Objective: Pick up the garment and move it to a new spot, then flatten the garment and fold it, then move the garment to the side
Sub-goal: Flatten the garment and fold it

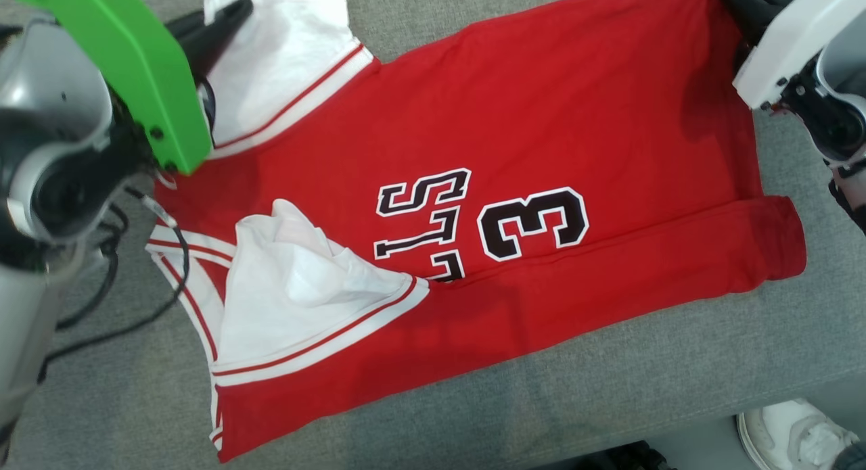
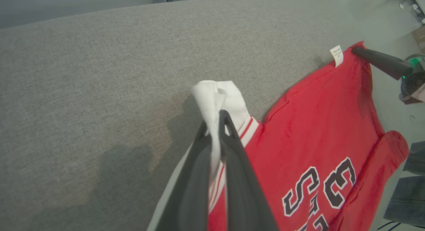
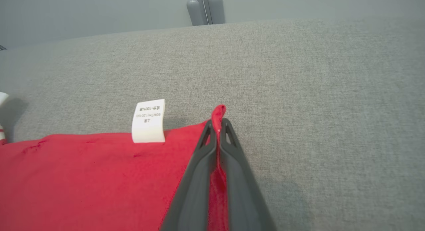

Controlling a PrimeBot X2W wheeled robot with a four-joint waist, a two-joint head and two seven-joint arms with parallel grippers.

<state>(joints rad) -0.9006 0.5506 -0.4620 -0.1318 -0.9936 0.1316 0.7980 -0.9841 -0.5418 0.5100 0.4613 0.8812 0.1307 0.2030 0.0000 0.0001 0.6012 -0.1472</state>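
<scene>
A red garment (image 1: 541, 118) with white trim, black letters and a "3" lies spread on a grey padded surface (image 1: 609, 389), its near edge folded over. At the garment's far left, my left gripper (image 1: 238, 10) is shut on the white sleeve part; in the left wrist view the white cloth (image 2: 215, 94) bunches up between the closed fingers of the left gripper (image 2: 217, 119). My right gripper (image 1: 737, 3) is shut on the far right corner of the garment. The right wrist view has that gripper (image 3: 217, 122) pinching a red tip (image 3: 219, 110), beside a white label (image 3: 148, 121).
Black cables (image 1: 115, 280) hang at the left by my arm. The grey surface ends at the lower right, where a white shoe (image 1: 791, 433) stands on the floor. Trouser legs (image 2: 405, 191) stand beyond the garment's right end. Bare grey surface (image 2: 99, 91) stretches past the garment.
</scene>
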